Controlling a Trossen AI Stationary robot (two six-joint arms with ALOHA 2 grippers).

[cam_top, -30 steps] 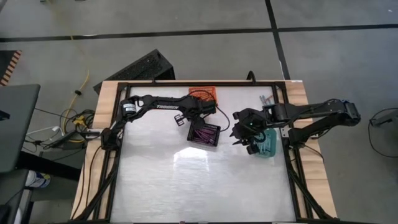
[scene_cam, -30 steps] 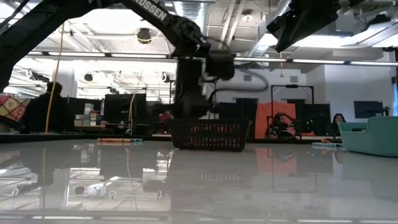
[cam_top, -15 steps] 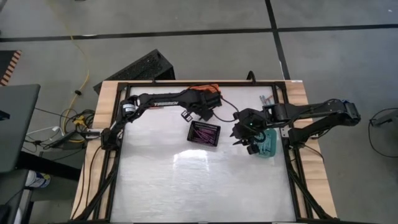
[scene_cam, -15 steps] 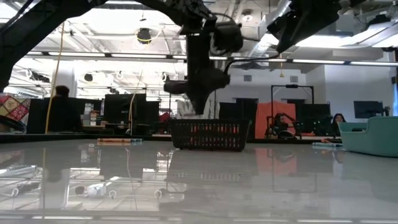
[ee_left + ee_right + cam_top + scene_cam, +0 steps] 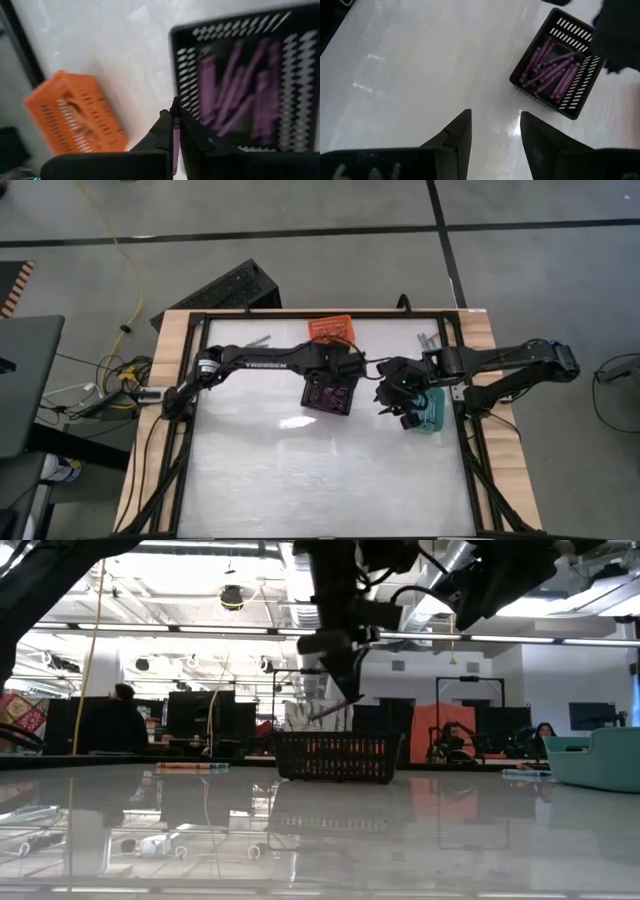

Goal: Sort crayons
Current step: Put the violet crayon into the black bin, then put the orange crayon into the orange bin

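Fingers [image 5: 167,131] of the left gripper [image 5: 173,125] pinch a purple crayon [image 5: 175,134] above the black basket [image 5: 328,394], which holds more purple crayons [image 5: 551,70]. Nearby, the right gripper [image 5: 492,131] hangs with fingers parted and empty, beside the teal basket [image 5: 432,414]; an orange basket [image 5: 333,330] sits at the surface's far edge.

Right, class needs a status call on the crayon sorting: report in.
Left gripper shut on a purple crayon, above the black basket. Right gripper open, empty, beside the teal basket. Nothing in the way.
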